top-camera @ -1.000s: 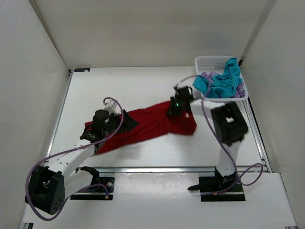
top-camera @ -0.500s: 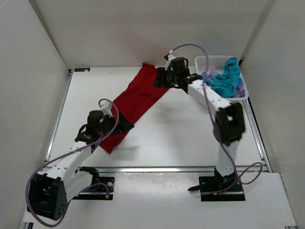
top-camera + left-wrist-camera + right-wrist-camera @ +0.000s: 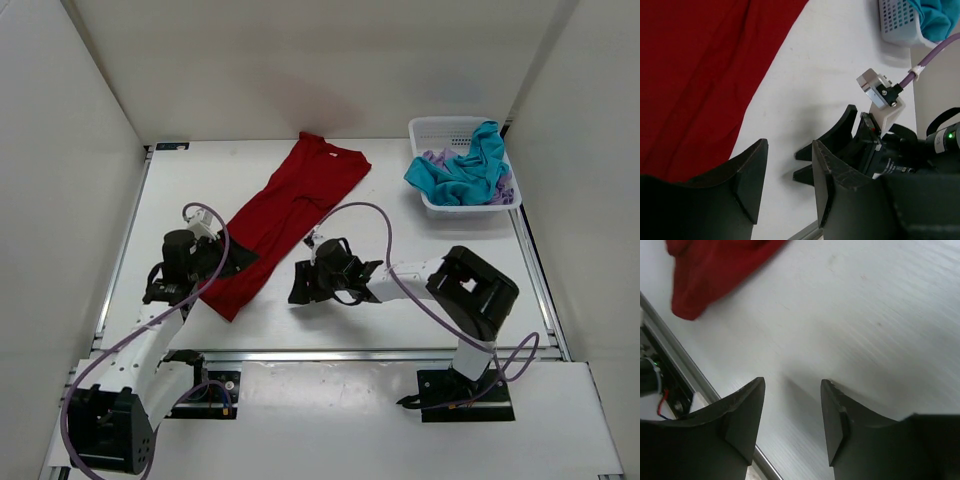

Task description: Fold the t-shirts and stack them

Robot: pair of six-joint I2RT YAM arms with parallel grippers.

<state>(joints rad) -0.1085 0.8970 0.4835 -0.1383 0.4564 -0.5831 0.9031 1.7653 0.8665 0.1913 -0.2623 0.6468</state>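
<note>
"On the tabletop (image 3: 400,220), where is the red shirt (image 3: 292,205)?" asks Mia.

"It lies long and on a slant, from the far edge down to the near left," says Ben. "It is not folded yet, and it has wrinkles."

"Are the pincers holding it?"

"No. The left pincer (image 3: 242,265) sits at the near end of the shirt. Its jaws are apart with nothing between them. The right pincer (image 3: 296,284) is just beside it, low over bare tabletop, and it is apart and empty too."

"What can go wrong?"

"The two pincers are near each other (the left wrist view shows the right one straight ahead). I think they can bump if both go for the same end. The shirt is crooked, so a fold can come out lumpy. A pincer can also pinch only a bit of cloth, and then it slips."

"And the other shirts?"

"The teal shirt (image 3: 465,172) and the lavender shirt (image 3: 432,157) lie heaped in the white basket (image 3: 440,124) at the far right. Pulling one may drag the other out, or tip the basket."
</note>
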